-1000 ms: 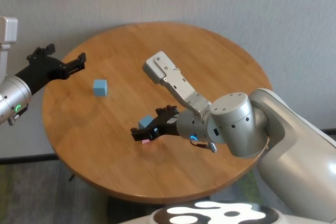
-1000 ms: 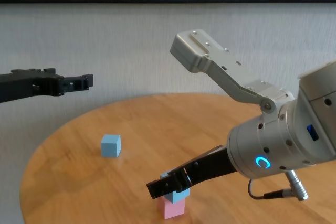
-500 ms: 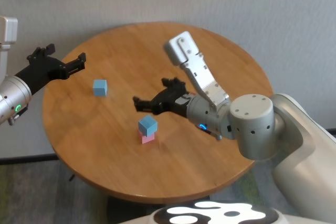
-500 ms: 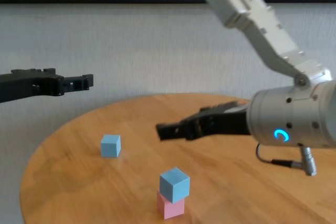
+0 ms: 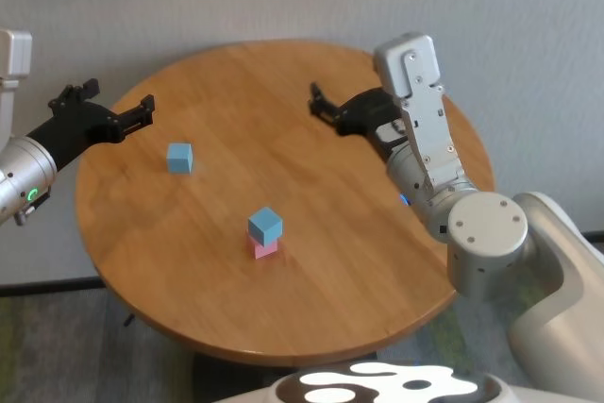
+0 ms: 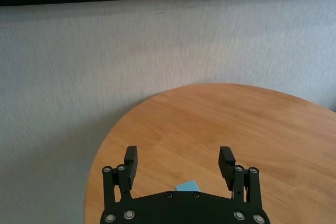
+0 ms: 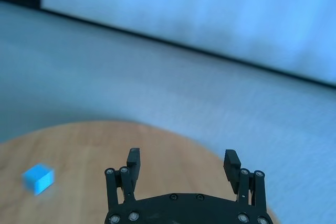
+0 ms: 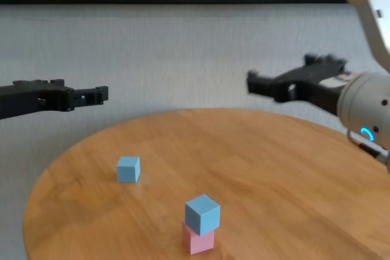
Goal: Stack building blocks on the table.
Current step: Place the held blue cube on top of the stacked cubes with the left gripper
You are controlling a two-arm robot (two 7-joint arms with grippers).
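Observation:
On the round wooden table (image 5: 368, 233) a light blue block (image 5: 265, 225) sits a little askew on a pink block (image 5: 267, 249); the chest view shows the same blue block (image 8: 202, 214) on the pink block (image 8: 198, 240). Another blue block (image 5: 179, 157) (image 8: 128, 168) lies alone toward the left. My right gripper (image 5: 319, 103) (image 8: 253, 83) hovers open and empty high above the table's far right part, well away from the stack. My left gripper (image 5: 118, 101) (image 8: 100, 94) hangs open and empty over the left rim; its wrist view shows the blue block (image 6: 187, 186) just below its fingers.
A pale wall stands behind the table. The right arm's silver links (image 5: 425, 139) rise over the table's right side. In the right wrist view a blue block (image 7: 38, 178) lies far off on the table (image 7: 84, 145).
My right gripper opened and let go of the blue block on the pink one, then rose and swung back to the far right. The left arm has not moved.

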